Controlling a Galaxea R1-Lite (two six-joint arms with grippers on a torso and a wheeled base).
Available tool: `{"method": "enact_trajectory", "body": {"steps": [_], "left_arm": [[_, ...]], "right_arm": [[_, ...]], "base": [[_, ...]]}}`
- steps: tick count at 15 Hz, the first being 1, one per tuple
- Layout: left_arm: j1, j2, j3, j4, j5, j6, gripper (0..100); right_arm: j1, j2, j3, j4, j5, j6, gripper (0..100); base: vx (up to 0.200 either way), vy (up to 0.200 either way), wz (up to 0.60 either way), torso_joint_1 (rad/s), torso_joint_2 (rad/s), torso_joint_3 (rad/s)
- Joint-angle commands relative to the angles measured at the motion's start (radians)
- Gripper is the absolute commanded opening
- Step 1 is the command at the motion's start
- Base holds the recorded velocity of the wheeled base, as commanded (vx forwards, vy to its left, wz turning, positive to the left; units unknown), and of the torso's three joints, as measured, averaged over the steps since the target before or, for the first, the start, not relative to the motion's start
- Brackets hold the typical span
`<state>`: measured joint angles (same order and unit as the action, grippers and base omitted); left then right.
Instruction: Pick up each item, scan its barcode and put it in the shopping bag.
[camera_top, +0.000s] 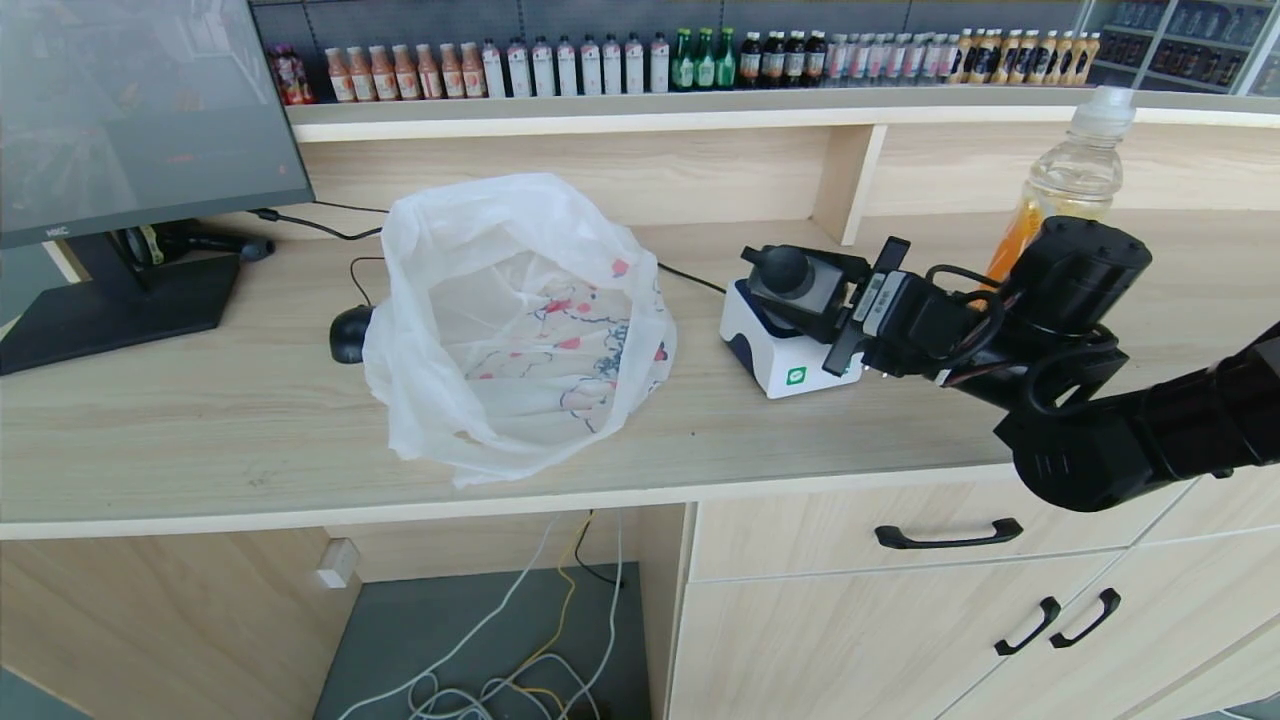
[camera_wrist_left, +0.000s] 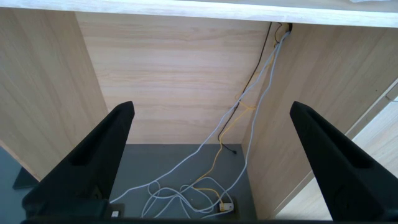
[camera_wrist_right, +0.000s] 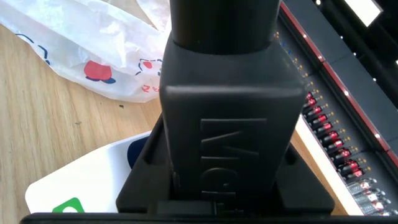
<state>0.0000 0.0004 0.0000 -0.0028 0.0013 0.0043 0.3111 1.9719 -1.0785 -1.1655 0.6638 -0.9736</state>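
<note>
Just over the white box-shaped barcode scanner (camera_top: 792, 377) I see my right gripper (camera_top: 852, 306) clenched on the dark grey squarish bottle (camera_top: 795, 282), white plastic shopping bag (camera_top: 520, 320) nearby (left gripper (camera_wrist_left: 211, 163) gapes under the wooden counter (camera_top: 200, 420))

Place: a shop, at its checkout.
Stock: rows of drink bottles (camera_top: 700, 60) on long shelves behind the desk (camera_top: 150, 420).
Till gear: a monitor (camera_top: 130, 110) on a stand, a mouse (camera_top: 350, 335) and a small white scanner box (camera_top: 770, 360) on the desk.
Bagging: an open plastic shopping bag (camera_top: 520, 320) standing on the desk.
</note>
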Motion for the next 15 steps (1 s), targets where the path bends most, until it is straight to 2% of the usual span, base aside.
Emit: {"method": "enact_trajectory", "body": {"steps": [1,8,12,15], "left_arm": [[0.000,0.000,0.000,0.000,0.000,-0.001,100],[0.000,0.000,0.000,0.000,0.000,0.000,100],[0.000,0.000,0.000,0.000,0.000,0.000,100],[-0.002,0.000,0.000,0.000,0.000,0.002,100]], "right_arm": [[0.000,-0.021,-0.003,-0.002,0.000,0.009,0],[0.003,-0.102,0.012,0.000,-0.006,0.147,0],[0.040,-0.196,0.052,-0.016,-0.141,0.420,0],[0.037,-0.211,0.081,-0.108,-0.211,0.586,0]], "base": [[0.000,0.000,0.00,0.000,0.00,0.000],[0.000,0.000,0.00,0.000,0.00,0.000],[0.000,0.000,0.00,0.000,0.00,0.000],[0.000,0.000,0.00,0.000,0.00,0.000]]}}
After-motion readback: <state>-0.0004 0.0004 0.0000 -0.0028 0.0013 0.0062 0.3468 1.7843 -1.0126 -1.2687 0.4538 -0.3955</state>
